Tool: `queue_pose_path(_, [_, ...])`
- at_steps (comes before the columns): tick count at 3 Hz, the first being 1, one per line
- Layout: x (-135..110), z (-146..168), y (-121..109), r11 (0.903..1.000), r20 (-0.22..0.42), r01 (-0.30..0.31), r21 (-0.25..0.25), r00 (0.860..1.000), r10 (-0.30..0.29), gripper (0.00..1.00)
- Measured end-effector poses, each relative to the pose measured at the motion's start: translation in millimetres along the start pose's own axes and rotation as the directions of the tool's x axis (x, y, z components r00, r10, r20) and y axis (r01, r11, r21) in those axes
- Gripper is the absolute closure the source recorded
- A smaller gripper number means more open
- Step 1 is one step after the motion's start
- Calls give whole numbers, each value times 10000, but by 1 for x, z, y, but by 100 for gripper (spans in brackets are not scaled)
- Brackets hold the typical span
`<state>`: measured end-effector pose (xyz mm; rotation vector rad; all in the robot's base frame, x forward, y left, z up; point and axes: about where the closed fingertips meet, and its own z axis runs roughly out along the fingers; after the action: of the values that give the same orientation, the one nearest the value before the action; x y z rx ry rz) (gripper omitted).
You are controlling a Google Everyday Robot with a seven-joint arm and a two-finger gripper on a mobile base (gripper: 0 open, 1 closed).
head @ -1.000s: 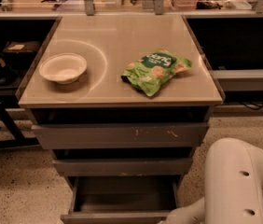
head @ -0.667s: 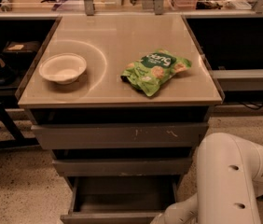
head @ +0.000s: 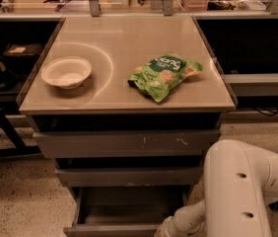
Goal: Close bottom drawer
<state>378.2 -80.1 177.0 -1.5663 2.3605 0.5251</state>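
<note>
Under the desk's [head: 129,38] front edge, the stiff, handle-less drawer [head: 129,211] likely slides under a front push, with the gripper [head: 162,231] down by the open bottom drawer, opening impossible to tell.

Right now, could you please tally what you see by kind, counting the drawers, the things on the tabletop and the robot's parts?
Drawers: 3, the top drawer, the middle drawer and the open bottom drawer
Bowls: 1, the white bowl
Snack bags: 1, the green snack bag
Robot arms: 1, the white arm; its gripper is out of view below the lower edge
Total: 6
</note>
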Motion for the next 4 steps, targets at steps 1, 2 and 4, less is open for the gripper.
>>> queue_pose_path(1, [-1, 0, -6, 10000, 6, 36, 55, 10000, -36, 90])
queue_pose_path(2, [-1, 0, -6, 10000, 6, 36, 55, 10000, -36, 67])
queue_pose_path(4, [-1, 1, -6, 10000, 6, 36, 54, 10000, -36, 20])
